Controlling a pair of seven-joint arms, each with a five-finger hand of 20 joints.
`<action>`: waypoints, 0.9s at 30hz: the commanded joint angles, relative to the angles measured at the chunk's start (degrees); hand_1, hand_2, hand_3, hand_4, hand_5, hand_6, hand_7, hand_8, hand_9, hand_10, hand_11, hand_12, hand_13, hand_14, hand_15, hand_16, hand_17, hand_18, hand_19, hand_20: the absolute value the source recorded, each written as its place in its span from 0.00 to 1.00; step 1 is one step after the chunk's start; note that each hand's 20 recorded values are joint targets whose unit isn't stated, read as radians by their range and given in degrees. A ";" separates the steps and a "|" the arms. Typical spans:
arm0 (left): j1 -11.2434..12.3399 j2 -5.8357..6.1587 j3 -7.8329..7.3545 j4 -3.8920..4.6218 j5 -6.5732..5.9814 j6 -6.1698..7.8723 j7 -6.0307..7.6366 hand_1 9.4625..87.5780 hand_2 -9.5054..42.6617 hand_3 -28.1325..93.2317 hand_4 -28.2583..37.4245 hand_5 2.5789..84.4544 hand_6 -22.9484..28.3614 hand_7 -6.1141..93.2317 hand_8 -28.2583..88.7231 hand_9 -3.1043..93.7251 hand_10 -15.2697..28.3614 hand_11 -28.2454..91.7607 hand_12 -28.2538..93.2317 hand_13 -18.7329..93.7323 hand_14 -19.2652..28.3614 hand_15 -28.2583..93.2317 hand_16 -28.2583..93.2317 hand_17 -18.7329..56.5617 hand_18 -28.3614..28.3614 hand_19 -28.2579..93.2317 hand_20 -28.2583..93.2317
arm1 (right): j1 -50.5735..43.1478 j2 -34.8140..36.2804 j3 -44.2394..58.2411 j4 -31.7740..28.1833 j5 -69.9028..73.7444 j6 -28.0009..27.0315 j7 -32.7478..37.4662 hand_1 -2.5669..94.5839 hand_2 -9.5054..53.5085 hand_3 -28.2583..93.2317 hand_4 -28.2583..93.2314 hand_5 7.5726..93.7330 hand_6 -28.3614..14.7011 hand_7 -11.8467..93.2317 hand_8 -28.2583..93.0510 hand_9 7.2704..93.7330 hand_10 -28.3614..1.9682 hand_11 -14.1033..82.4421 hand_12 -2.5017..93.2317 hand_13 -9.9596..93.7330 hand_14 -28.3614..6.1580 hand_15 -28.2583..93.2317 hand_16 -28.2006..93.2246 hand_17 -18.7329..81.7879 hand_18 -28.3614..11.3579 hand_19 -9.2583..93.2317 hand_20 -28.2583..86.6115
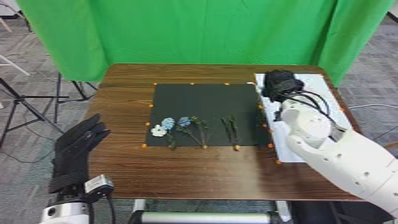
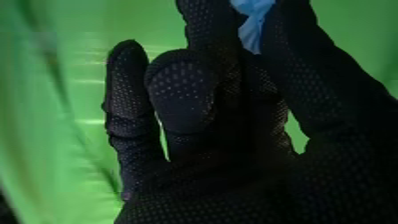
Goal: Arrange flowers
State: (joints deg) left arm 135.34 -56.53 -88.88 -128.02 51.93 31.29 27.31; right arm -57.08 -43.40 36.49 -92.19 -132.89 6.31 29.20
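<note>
Left hand: the left hand (image 1: 75, 145) hangs at the near left edge of the bench (image 1: 129, 172), fingers bent and nearly closed, holding nothing.
Stems on the mat: the green stems (image 1: 231, 131) lie flat, long axis running near to far, lower ends toward the robot.
Blooms on the mat: the white bloom (image 1: 159, 131) lies nearer, the blue blooms (image 1: 184, 121) just beyond, all on the left part of the black mat (image 1: 209, 96); from the right hand they lie nearer the robot and to the left.
Right hand: the right hand (image 1: 280, 82) is at the far end of the white board (image 1: 286, 151), right of the mat, fingers closed on a blue piece (image 2: 253, 25), likely a flower.
Key relation: the blue piece sits between finger and thumb, its visible length roughly in line with them; any stem I cannot make out. The right hand has it already, so the next move probably turns on lining it up with the stems on the mat before letting go.
Count, stems: several; too fine to number surely.
Count, white bloom: one.
Count, blue blooms: two on the mat.
Count, blue piece: one, held.
Count, mat and board: one each.
</note>
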 commanded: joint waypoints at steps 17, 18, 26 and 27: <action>0.15 -0.74 -0.56 -0.02 1.05 -1.67 -1.74 0.22 0.23 0.91 0.15 0.49 0.68 0.22 0.15 0.39 0.81 0.57 0.29 0.39 0.97 0.78 0.09 0.13 0.87 0.72 0.27 | -10.03 -16.97 4.00 -4.80 -9.52 -6.56 -12.24 0.53 0.08 0.81 0.00 0.85 0.71 0.32 0.24 0.86 0.64 0.40 0.27 0.83 0.70 0.82 0.39 0.57 0.23 1.00 0.27; 0.25 -0.70 -0.60 -0.07 1.04 -1.57 -1.75 0.22 0.23 0.91 0.15 0.49 0.68 0.22 0.15 0.39 0.81 0.57 0.29 0.39 0.97 0.78 0.09 0.13 0.87 0.72 0.27 | -9.82 -17.40 3.73 -4.33 -9.37 -6.65 -11.97 0.53 0.08 0.81 0.00 0.85 0.71 0.32 0.24 0.86 0.64 0.40 0.27 0.83 0.69 0.82 0.39 0.57 0.23 1.00 0.27; -0.24 -0.76 -0.39 0.15 1.12 -2.07 -1.87 0.23 0.23 0.91 0.14 0.49 0.68 0.22 0.15 0.39 0.81 0.57 0.29 0.39 0.97 0.78 0.09 0.13 0.87 0.72 0.27 | -8.95 -18.61 2.31 -2.12 -9.75 -7.04 -10.17 0.53 0.09 0.81 0.00 0.85 0.71 0.32 0.24 0.86 0.63 0.40 0.27 0.82 0.69 0.82 0.39 0.57 0.23 1.00 0.26; -0.29 -0.69 -0.36 0.14 1.12 -1.93 -1.92 0.22 0.23 0.91 0.15 0.49 0.68 0.22 0.15 0.39 0.81 0.57 0.29 0.39 0.97 0.78 0.09 0.13 0.87 0.72 0.27 | -8.52 -18.37 1.80 -1.75 -9.69 -6.86 -9.71 0.53 0.09 0.81 0.00 0.85 0.71 0.32 0.24 0.85 0.63 0.40 0.27 0.82 0.69 0.82 0.39 0.56 0.23 1.00 0.26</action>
State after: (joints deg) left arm 135.13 -56.81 -89.32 -127.98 52.61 30.07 25.83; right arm -66.63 -60.95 38.88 -95.66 -141.37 -0.10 18.19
